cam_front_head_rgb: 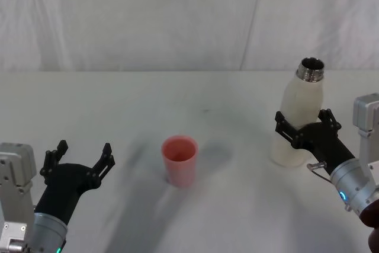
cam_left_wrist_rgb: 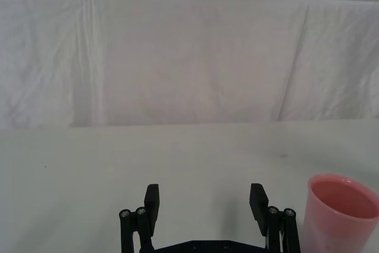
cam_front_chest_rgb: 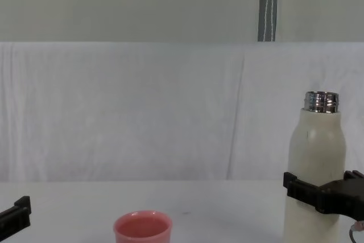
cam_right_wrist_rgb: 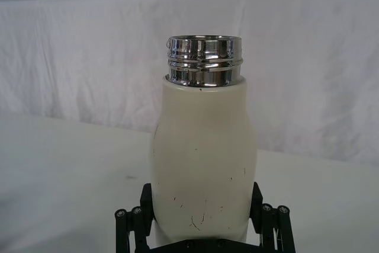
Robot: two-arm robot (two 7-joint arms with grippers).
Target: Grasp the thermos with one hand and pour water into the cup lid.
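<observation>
Head view: we find the thermos (cam_front_head_rgb: 300, 117) upright on the table (cam_front_head_rgb: 177, 105) at far right, uncapped, steel neck up. The right gripper (cam_front_head_rgb: 307, 127) has a finger on each side of its lower body; whether the pads press or merely flank it we cannot tell here. The cup lid (cam_front_head_rgb: 179, 160) stands mid-table, well apart from the thermos. The left gripper (cam_front_head_rgb: 80, 159) sits near left, jaws spread wide, holding nothing.

Left wrist view: the left gripper (cam_left_wrist_rgb: 206, 201) has both fingers parted over bare table; the cup lid (cam_left_wrist_rgb: 340, 217) stands just beside one finger, not touching. We see a pink interior; any water is not discernible.

Right wrist view: the thermos (cam_right_wrist_rgb: 203, 170) sits between the fingers of the right gripper (cam_right_wrist_rgb: 202, 213), which appear to meet its sides low down. This view best shows scuff marks on the body and the neck threads.

Chest view: this side view shows the right gripper (cam_front_chest_rgb: 318, 193) around the lower half of the thermos (cam_front_chest_rgb: 315, 172), and the cup lid (cam_front_chest_rgb: 143, 227) far shorter.

Risk: we judge a low grip on a tall, smooth bottle may slip or swing when tilted. The small cup lid makes overshoot or spilling likely; the bottle could also knock it over.
</observation>
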